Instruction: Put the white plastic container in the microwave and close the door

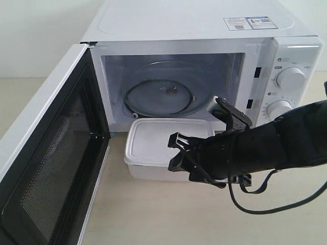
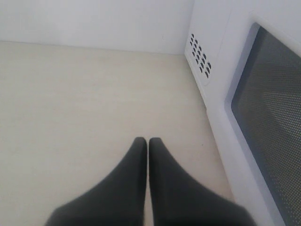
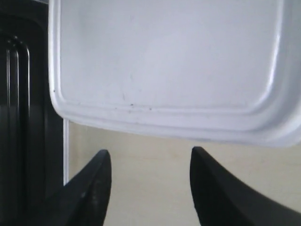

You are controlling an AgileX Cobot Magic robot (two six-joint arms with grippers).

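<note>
Door (image 1: 51,168) of the microwave (image 1: 204,30) stands wide open at the far left of the exterior view, its black inner frame and dark mesh window facing the cavity. The left gripper (image 2: 148,143) does not show in that view; its own wrist camera finds it well above the pale table (image 2: 70,103) beside the door's outer face (image 2: 273,103), near a patch of vent slots (image 2: 200,54), with the two black fingers pressed together and nothing between them.

Further right, the oven's cavity lies exposed, with a round glass turntable (image 1: 161,94) on its floor. The white plastic container (image 1: 158,143) sits on the table (image 1: 153,214) just in front of the cavity's opening, lid on, not inside.

From the right the black arm reaches across to the container's near side. The right gripper (image 1: 174,152) holds its jaws apart; in its wrist view the container's rimmed lid (image 3: 164,61) lies just beyond the fingertips (image 3: 101,165), with bare table showing between the jaws, so nothing is gripped.

At the far right, two round dials (image 1: 291,78) sit on the control panel, and stickers (image 1: 250,23) mark the oven's top.
</note>
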